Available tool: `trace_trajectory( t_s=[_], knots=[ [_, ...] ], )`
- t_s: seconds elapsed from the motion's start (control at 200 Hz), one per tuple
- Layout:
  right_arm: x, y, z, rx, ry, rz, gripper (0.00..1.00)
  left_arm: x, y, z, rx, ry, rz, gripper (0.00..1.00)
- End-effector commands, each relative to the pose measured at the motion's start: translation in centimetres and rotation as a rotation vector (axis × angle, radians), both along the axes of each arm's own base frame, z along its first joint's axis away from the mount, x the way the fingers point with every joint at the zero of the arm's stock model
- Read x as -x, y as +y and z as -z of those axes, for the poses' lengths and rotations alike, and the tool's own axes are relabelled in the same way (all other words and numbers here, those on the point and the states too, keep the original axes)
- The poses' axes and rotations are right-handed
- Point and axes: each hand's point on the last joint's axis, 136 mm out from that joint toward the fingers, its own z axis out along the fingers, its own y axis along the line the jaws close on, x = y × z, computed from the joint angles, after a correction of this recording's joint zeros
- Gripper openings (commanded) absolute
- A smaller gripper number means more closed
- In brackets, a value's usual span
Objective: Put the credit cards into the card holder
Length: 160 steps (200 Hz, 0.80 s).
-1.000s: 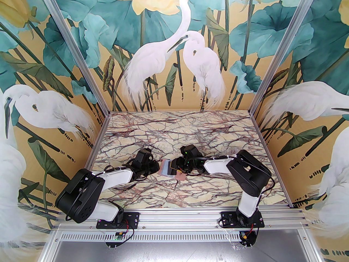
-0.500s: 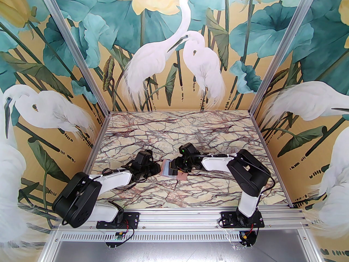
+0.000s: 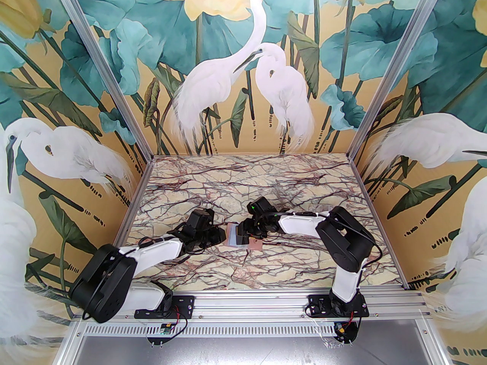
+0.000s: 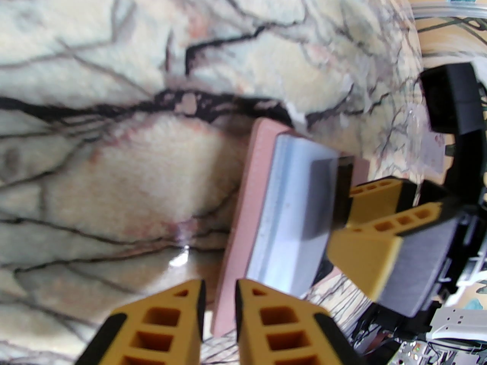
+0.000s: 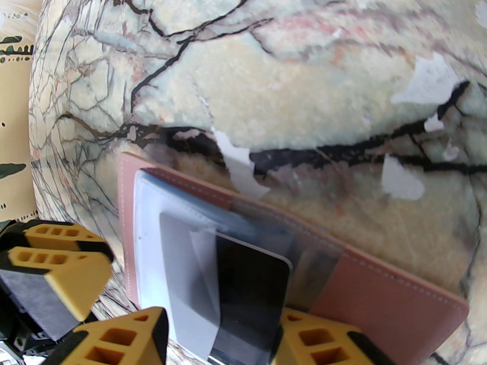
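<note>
**A:** Straight to the middle of the marble-patterned table (image 5: 304,89). The card holder (image 5: 380,291) lies flat there. Its pale shiny lining shows at the end toward the left arm, and a dusty-pink stitched surface at the other end.

**B:** And the right gripper (image 5: 224,318) is right on it, with a credit card (image 5: 243,280) spanning from one yellow finger (image 5: 125,337) across to the other. The jaws are clamped across the card's width, so I call that a hold.

**A:** The card's far edge, with its rounded corners, overlaps the pale lining. I can't tell whether it is inside a pocket or just lying on top.

**B:** Any bank name or number on it?

**A:** It's glossy, half pale and half dark, and blurred, so I can't read a thing on it. The holder is the same: pink grain and white stitches, but any stamp is too soft to make out.

**B:** Over to the left gripper (image 4: 218,285). It sits low at the holder's opposite end, facing the right one.

**A:** Its jaws are a sliver apart, and the holder's pink edge lines up with that gap. I cannot tell whether they pinch the edge or merely stand at it.

**B:** From overhead, the two grippers are nose to nose over the holder, with a pink corner poking out on the near side.
</note>
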Motion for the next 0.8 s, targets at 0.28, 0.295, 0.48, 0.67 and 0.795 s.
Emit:
trace_trajectory(
  t_s=[0.28,0.295,0.48,0.67,0.795],
  knots=[
    [0.5,0.7,0.9,0.023,0.045,-0.061,0.51,0.5,-2.1,0.3,0.068,0.005,0.064,0.19],
    [0.5,0.8,0.9,0.023,0.044,-0.061,0.51,0.5,-2.1,0.3,0.069,0.006,0.064,0.19],
    [0.3,0.7,1.4,0.04,0.048,-0.056,0.5,0.8,-2.0,0.7,0.062,0.017,0.06,0.14],
    [0.1,0.7,0.9,0.049,0.041,-0.055,0.51,1.2,-1.6,1.4,0.056,0.032,0.044,0.05],
    [-0.1,0.3,0.6,0.073,0.035,-0.039,0.53,1.4,-1.4,1.8,0.047,0.042,0.032,0.0]
  ],
)
